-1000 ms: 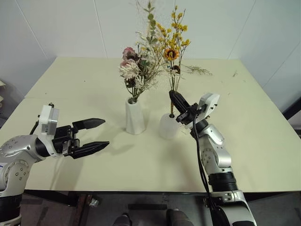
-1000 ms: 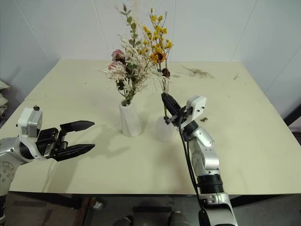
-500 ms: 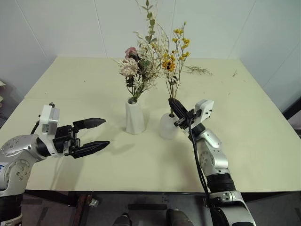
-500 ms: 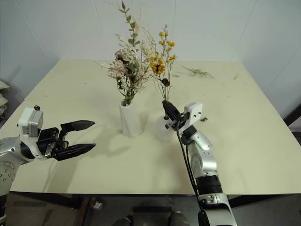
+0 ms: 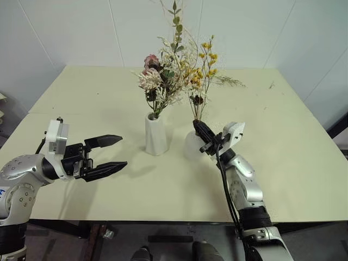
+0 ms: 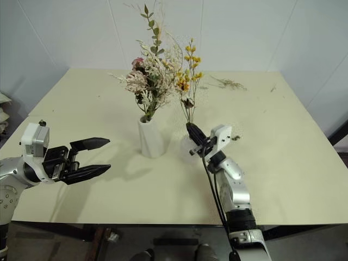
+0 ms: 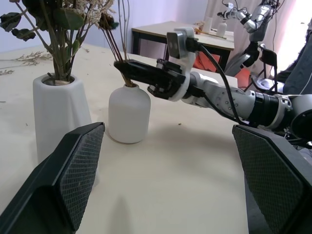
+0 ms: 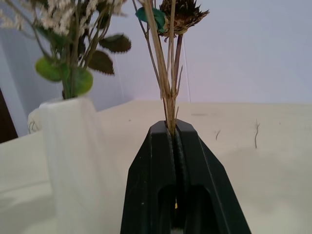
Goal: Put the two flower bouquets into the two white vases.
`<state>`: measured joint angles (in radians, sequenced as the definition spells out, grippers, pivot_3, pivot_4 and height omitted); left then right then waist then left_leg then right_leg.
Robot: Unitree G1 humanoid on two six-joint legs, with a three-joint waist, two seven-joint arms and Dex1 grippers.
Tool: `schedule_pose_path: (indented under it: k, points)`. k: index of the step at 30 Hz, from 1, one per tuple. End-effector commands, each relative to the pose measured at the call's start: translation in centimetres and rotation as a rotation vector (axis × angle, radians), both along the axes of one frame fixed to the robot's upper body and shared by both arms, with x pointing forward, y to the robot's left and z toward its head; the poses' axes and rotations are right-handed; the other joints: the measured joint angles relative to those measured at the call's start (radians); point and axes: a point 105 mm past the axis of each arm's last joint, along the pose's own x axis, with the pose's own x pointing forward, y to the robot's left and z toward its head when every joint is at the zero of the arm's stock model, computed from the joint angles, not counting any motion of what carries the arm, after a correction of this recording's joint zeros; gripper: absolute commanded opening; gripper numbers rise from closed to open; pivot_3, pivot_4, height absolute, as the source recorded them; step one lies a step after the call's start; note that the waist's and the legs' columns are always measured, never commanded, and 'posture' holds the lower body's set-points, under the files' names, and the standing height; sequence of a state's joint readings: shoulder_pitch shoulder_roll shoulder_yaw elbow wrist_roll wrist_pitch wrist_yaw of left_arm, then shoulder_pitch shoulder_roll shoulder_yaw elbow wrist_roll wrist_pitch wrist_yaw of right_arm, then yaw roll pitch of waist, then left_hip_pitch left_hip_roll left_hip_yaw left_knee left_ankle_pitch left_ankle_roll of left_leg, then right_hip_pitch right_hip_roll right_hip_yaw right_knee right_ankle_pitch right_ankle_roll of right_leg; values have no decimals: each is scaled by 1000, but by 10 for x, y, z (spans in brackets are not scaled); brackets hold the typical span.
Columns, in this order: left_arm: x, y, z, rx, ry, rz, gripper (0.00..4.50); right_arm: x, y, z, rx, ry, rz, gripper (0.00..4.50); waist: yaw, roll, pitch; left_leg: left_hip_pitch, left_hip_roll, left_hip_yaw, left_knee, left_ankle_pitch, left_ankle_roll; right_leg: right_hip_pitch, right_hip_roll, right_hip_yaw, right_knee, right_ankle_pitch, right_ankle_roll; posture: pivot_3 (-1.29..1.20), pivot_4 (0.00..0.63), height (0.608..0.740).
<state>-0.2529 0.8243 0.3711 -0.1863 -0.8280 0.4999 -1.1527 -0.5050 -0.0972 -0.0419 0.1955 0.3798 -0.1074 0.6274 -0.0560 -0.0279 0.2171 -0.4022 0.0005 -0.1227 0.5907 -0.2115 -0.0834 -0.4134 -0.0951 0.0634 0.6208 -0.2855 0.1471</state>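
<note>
A pale yellow-green table [image 5: 81,98] fills the scene, backed by white wall panels [image 5: 70,32]. On it, near the middle, stand two white vases. The tall tapered vase [image 5: 156,134] on the left holds the larger bouquet [image 5: 163,81] of green leaves, pale sprigs and pink blooms, which rises upright from its mouth. Just to its right sits the short rounded vase [image 7: 128,114], with the thin stems of the yellow-orange bouquet [image 5: 202,68] running down to its small top opening.

The right gripper [image 5: 200,130] is pinched tight on those stems directly above the rounded vase's mouth, its two black fingers pressed together with the stems between them, as the right wrist view shows close up. The left gripper [image 5: 106,155] hovers over the near left part of the table, well apart from both vases, its fingers spread wide and holding nothing.

Loose dried sprigs [image 5: 231,81] lie on the far side of the table, right of the bouquets.
</note>
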Motion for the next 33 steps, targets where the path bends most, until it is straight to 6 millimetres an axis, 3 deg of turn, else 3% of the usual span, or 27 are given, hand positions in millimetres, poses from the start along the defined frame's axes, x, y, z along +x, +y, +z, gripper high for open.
schedule_pose_path:
  k: [1, 2, 5, 17, 25, 33]
  points:
    - [0, -3, 6, 3, -43, -10, 4500, -9, 1, 11, -20, -49, 17, 14, 0, 0, 0, 0, 0, 0, 0, 0, 0, 0, 0, 0, 0, 0, 0, 0, 150, 740]
    - [0, -3, 6, 3, -43, -11, 4500, -10, 0, 11, -20, -48, 18, 14, 0, 0, 0, 0, 0, 0, 0, 0, 0, 0, 0, 0, 0, 0, 0, 0, 150, 740]
    - [1, -4, 6, 3, -44, -15, 4500, -12, -1, 12, -24, -40, 22, 607, 0, 0, 0, 0, 0, 0, 0, 0, 0, 0, 0, 0, 0, 0, 0, 0, 150, 740]
    - [4, -5, 6, 3, -50, -32, 4500, -30, -11, 24, -108, -59, 34, 4427, 2, 0, 0, 0, 0, 0, 0, 0, 0, 0, 0, 0, 0, 0, 0, 0, 150, 740]
    - [7, -7, 5, 1, -52, -43, 4500, -41, -29, 29, -180, -43, 32, 4470, 4, 0, 0, 0, 0, 0, 0, 0, 0, 0, 0, 0, -1, 0, 0, 0, 150, 740]
    - [12, 14, 7, 32, -61, 8, 4500, -73, -74, 24, -435, 100, 135, 4470, 20, 0, 0, -1, 0, 0, 0, 0, 1, 1, 0, 0, -3, -1, -2, 0, 150, 740]
